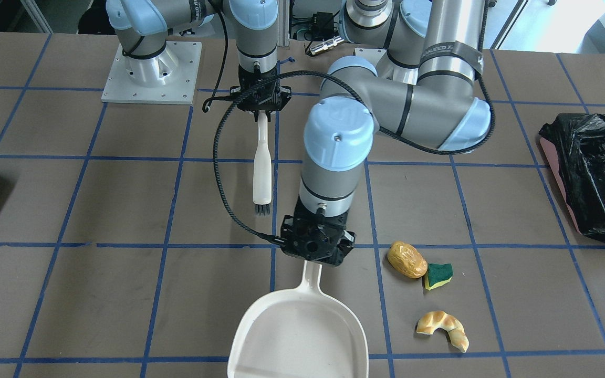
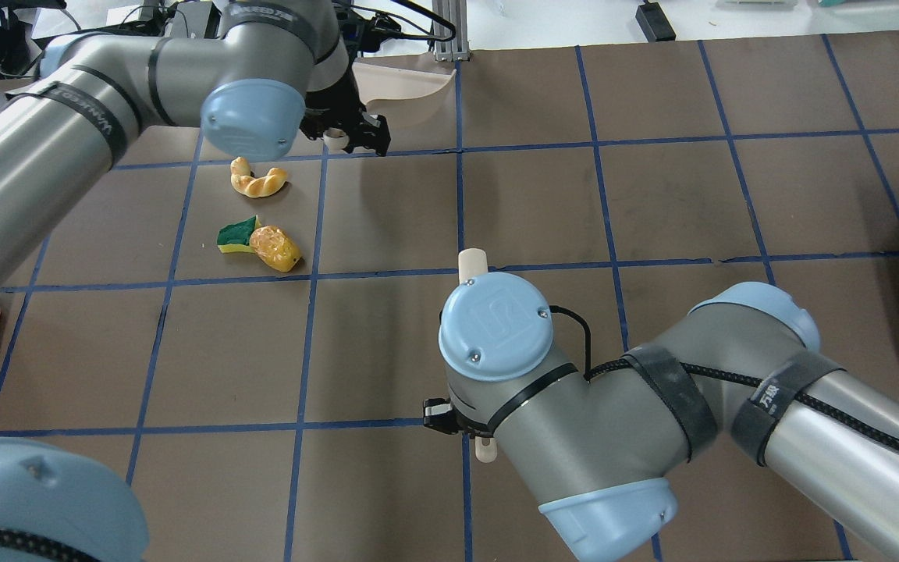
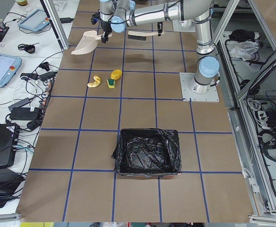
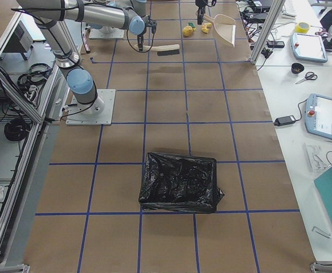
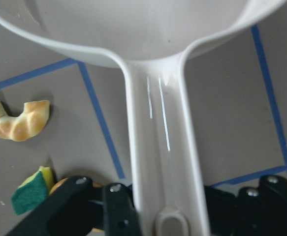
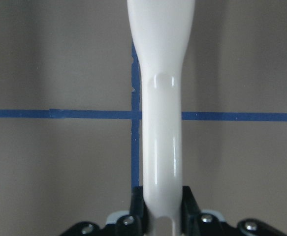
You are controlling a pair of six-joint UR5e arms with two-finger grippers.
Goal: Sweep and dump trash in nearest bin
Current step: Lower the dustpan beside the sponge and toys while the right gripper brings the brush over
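We're clamping the cream-white plastic dustpan (image 1: 297,333) in the left gripper (image 1: 313,262) and the white plastic brush (image 1: 262,173) in the right gripper (image 1: 263,110). We're not sweeping yet; the small mixed trash (image 1: 407,260) is sitting just beside the dustpan.

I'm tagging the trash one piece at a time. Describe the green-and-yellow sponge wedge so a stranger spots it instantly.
Find the cream-white plastic dustpan held over the brown blue-gridded table; three small items lie beside it. The green-and-yellow sponge wedge sits right against the golden-brown potato-like lump, apart from the curved tan croissant-like pastry. It alone is green with flat cut faces.
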